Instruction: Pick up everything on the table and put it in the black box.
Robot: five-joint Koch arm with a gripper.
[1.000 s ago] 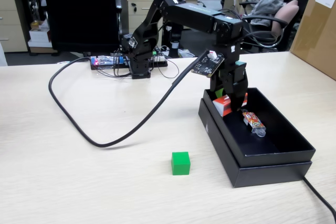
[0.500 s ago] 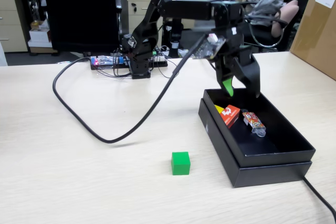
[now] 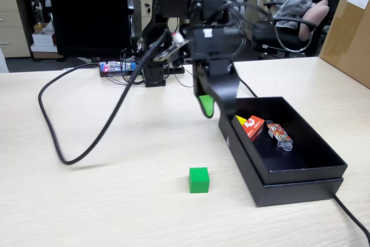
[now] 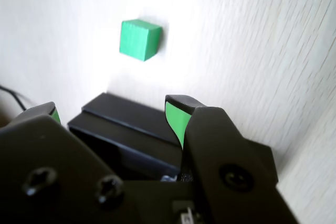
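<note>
A: End effector [image 3: 215,107] hangs above the table [image 3: 115,201], jaws parted and empty, by the left side of the black box [image 3: 300,172]; the green cube [image 3: 199,179] sits alone toward the table's front edge, just beside the box's left wall.

B: And the box already holds the red carton [image 3: 253,126], a sliver of the yellow cube [image 3: 240,120] behind it, plus a snack packet [image 3: 279,133]; so the green one looks like the last job.

A: Risk, I'd say, is that wall; the wrist view shows the cube [image 4: 139,39] ahead of the green-padded fingers [image 4: 176,121] with the box edge [image 4: 126,124] between; a low swing could clip the rim and shove the box.

B: Or a skewed descent nudges the cube away; and that thick cable [image 3: 87,137] could drag.
</note>
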